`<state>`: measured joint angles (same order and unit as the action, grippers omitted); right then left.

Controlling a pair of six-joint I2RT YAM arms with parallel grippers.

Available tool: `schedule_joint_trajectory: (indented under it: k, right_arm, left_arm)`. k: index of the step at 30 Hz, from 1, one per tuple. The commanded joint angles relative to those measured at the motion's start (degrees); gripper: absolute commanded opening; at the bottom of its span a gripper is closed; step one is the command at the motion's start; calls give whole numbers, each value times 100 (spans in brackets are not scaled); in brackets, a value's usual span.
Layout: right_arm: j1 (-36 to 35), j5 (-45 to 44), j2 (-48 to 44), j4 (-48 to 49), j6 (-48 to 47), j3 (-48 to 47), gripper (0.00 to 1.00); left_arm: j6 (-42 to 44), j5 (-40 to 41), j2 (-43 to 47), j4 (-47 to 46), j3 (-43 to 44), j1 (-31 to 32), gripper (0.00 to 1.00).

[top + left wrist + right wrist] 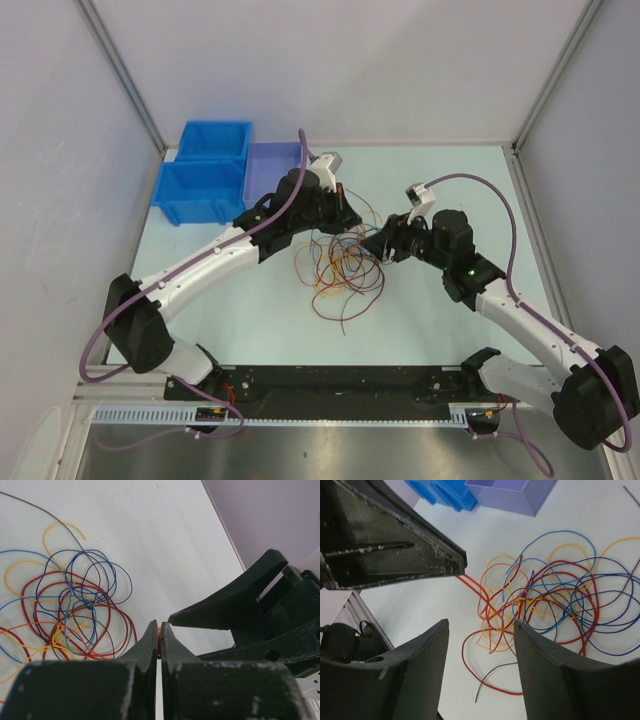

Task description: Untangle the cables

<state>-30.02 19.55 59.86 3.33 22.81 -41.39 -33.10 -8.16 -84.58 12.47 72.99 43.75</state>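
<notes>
The cables are lying as one loose knot of red, orange, yellow, blue and dark loops on the counter, midway between the two arms. One orange-red strand is leaving the knot in a straight line, its long axis slanting up to the left gripper, which is clenching it between closed fingertips. The right gripper is hovering just beside the knot with its jaws parted and nothing between them. The lifted strand is lying ahead of it, roughly in line with the gap. As the free arm, the right is probably the one to take hold near the knot and draw away along that axis. Blue bins and a purple bin are standing side by side, at the far left.
</notes>
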Motion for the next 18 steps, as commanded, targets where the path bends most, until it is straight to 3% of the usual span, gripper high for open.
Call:
schedule_joint_trajectory:
  k: [1,8,14,18]
  right_arm:
    - [-135,-645,-18,449,-66,-177,56]
    - [-302,-795,184,739,-57,-186,53]
    - [-513,-1014,413,800,-171,-247,41]
    - [-645,-1173,492,783,-242,-309,18]
  left_arm:
    - [-170,-80,-33,159,251,20,0]
    - [-223,-177,-50,71,216,20,0]
    - [-249,-229,-59,36,180,20,0]
    - [-241,-247,-41,36,163,20,0]
